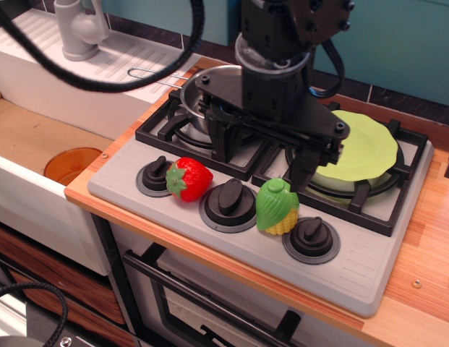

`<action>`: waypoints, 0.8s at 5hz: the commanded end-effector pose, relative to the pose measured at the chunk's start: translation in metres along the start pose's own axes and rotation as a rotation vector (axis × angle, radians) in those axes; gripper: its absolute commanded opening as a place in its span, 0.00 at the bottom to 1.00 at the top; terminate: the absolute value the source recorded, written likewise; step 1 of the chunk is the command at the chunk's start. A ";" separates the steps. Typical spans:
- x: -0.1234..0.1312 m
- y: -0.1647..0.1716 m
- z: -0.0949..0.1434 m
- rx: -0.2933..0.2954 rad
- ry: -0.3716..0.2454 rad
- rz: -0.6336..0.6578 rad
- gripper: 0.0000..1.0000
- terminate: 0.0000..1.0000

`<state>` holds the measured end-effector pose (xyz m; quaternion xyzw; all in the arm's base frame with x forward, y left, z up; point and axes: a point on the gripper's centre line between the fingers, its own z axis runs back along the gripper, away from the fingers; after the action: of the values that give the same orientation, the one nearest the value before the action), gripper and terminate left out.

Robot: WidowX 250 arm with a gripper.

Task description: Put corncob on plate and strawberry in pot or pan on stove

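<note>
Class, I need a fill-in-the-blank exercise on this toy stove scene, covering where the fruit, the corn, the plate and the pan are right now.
1. The strawberry lies on the stove between two black ____.
2. The lime-green plate rests on the ____-hand burner as the camera sees it.
3. The corncob shows ____ kernels under its green husk.
4. The steel pan sits on the far left burner, partly hidden by the ____.

Missing words: knobs; right; yellow; gripper
</note>
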<state>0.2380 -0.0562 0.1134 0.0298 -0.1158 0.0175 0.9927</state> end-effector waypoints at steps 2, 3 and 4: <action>0.005 -0.004 -0.017 -0.020 -0.035 0.004 1.00 0.00; 0.013 -0.004 -0.028 -0.046 -0.045 -0.005 1.00 0.00; 0.022 0.003 -0.040 -0.066 -0.059 -0.034 1.00 0.00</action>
<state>0.2618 -0.0489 0.0699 0.0033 -0.1285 -0.0062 0.9917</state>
